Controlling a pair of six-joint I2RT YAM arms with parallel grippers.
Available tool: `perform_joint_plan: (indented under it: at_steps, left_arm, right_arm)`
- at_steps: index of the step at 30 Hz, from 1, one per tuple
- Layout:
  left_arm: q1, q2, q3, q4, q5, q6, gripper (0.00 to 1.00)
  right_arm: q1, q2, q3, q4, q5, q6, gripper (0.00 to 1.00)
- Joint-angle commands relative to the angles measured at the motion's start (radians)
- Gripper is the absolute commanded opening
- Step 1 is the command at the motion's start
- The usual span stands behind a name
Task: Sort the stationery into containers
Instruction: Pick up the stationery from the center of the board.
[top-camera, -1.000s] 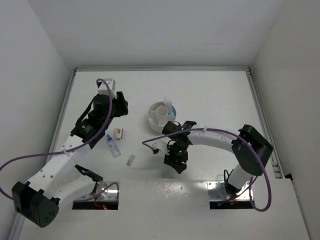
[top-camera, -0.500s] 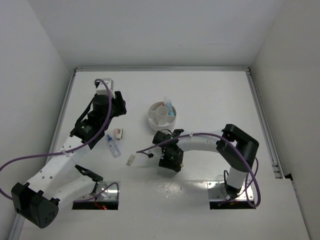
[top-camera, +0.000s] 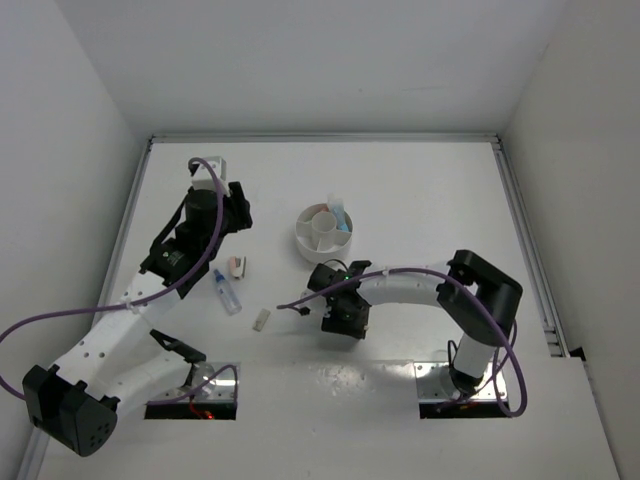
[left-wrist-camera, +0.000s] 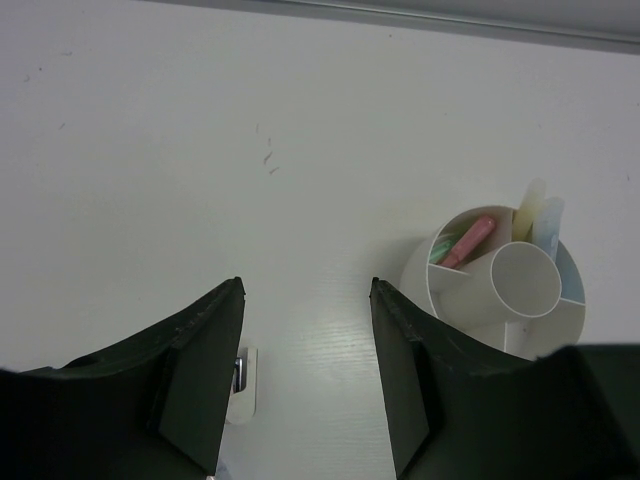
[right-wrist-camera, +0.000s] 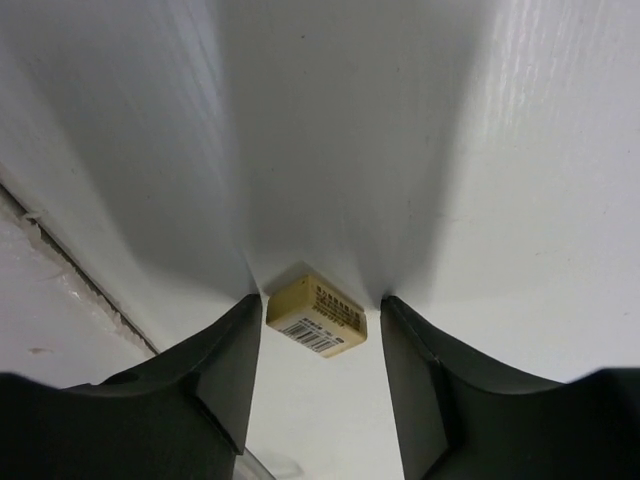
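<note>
My right gripper (right-wrist-camera: 318, 300) is open, low over the table, with a tan eraser block (right-wrist-camera: 315, 316) carrying a barcode label lying between its fingertips. In the top view this gripper (top-camera: 344, 322) sits just in front of the white divided bowl (top-camera: 308, 243) and hides the eraser. The bowl (left-wrist-camera: 455, 290) holds a pink stick (left-wrist-camera: 468, 243), a green one (left-wrist-camera: 442, 251), a yellow one (left-wrist-camera: 531, 204) and a blue one (left-wrist-camera: 547, 222). My left gripper (left-wrist-camera: 306, 285) is open and empty, above the table left of the bowl (top-camera: 240, 212).
A clear blue-capped tube (top-camera: 226, 291), a small white and pink item (top-camera: 238, 266) and a small tan block (top-camera: 261, 320) lie on the table between the arms. The small white item (left-wrist-camera: 244, 388) shows partly behind my left finger. White walls enclose the table.
My right arm has folded in and its gripper has shifted slightly left and settled around the eraser. The left arm has not moved.
</note>
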Motion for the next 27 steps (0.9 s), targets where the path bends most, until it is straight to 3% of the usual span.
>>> perform_joint_plan:
  at_steps: [1, 5, 8, 9, 15, 20, 24, 27]
  left_arm:
    - [0.011, -0.02, 0.005, 0.021, -0.011, 0.016, 0.59]
    - [0.011, -0.02, 0.005, 0.021, -0.011, 0.016, 0.59]
    - [0.011, -0.02, 0.005, 0.021, -0.011, 0.016, 0.59]
    - [0.011, -0.02, 0.005, 0.021, -0.02, 0.016, 0.59]
    - [0.011, -0.02, 0.005, 0.021, -0.021, 0.016, 0.59]
    - [0.011, -0.02, 0.005, 0.021, -0.021, 0.016, 0.6]
    - [0.011, -0.02, 0.005, 0.021, -0.021, 0.016, 0.6]
    - [0.011, -0.02, 0.005, 0.021, -0.021, 0.016, 0.6]
  right_arm:
    - [0.005, -0.036, -0.017, -0.033, -0.018, -0.067, 0.54]
    - [0.005, -0.048, -0.026, -0.033, -0.052, -0.118, 0.56]
    - [0.005, -0.039, -0.026, -0.024, -0.042, -0.151, 0.5]
    - [0.005, -0.026, -0.026, -0.024, -0.042, -0.161, 0.4]
    - [0.014, -0.013, -0.003, -0.005, -0.073, -0.161, 0.08]
    - [-0.009, -0.114, 0.098, 0.047, 0.039, -0.142, 0.05]
    - [-0.03, -0.171, 0.205, 0.157, 0.277, -0.096, 0.04]
    - [-0.07, -0.147, 0.293, 0.188, 0.368, -0.076, 0.04]
